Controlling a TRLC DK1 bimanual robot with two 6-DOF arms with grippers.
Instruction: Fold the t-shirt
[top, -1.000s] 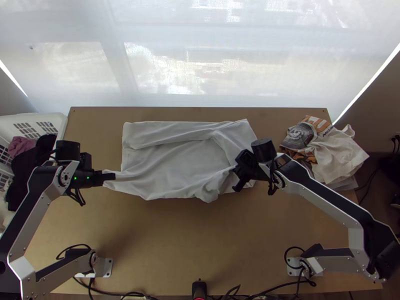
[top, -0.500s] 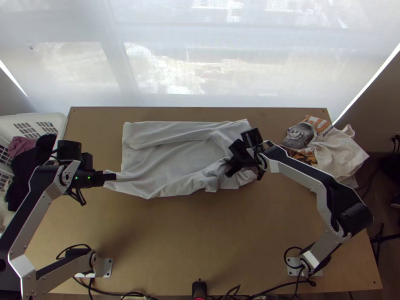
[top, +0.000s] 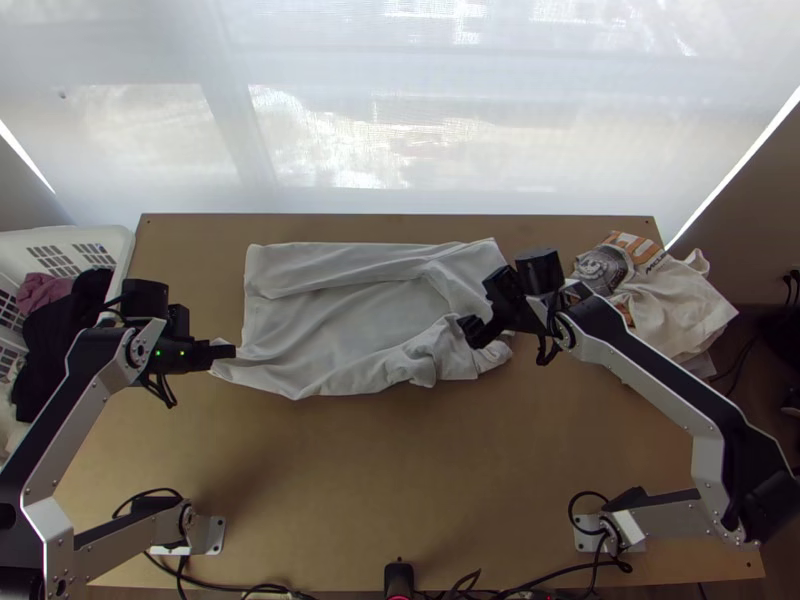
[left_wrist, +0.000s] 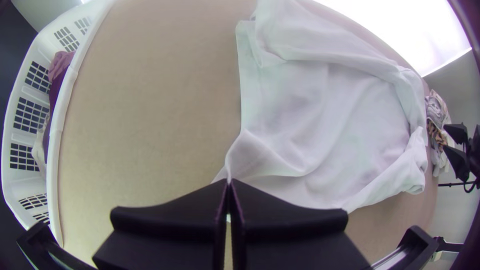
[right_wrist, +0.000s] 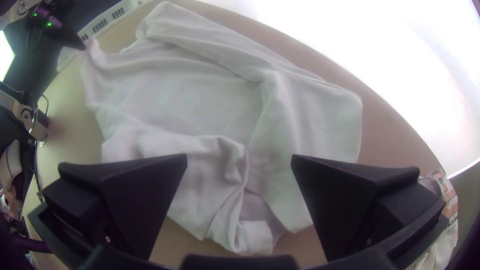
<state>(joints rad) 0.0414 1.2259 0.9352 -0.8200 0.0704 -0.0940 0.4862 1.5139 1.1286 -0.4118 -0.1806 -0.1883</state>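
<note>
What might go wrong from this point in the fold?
The left claw is shut on one corner of the white t-shirt; pulling there could drag the whole shirt askew. The right claw is open over the bunched near-right part, so closing there might pinch several layers and set creases into the fold.

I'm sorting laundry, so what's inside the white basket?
The white basket holds a mauve cloth, a dark cloth and a pale cloth. Anything underneath them is covered and cannot be seen.
</note>
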